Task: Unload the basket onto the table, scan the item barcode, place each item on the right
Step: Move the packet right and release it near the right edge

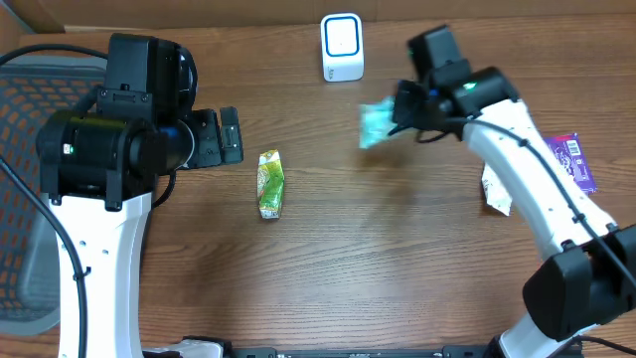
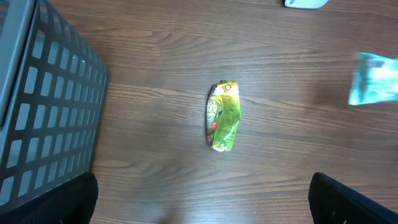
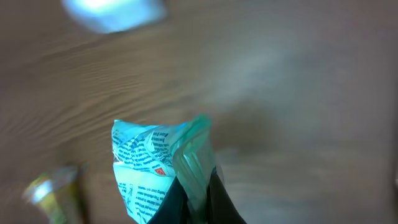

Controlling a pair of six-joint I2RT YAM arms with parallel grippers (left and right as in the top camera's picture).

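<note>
The right arm extends forward with the right gripper (image 1: 398, 113) clamped on the teal packet (image 1: 376, 125), raised just right of the white scanner (image 1: 342, 47); the left gripper (image 1: 225, 136) stands fully spread, left of the scanner.

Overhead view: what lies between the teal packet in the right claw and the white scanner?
Nothing. In the overhead view only bare wooden table separates the teal packet from the white scanner; the two are apart.
</note>
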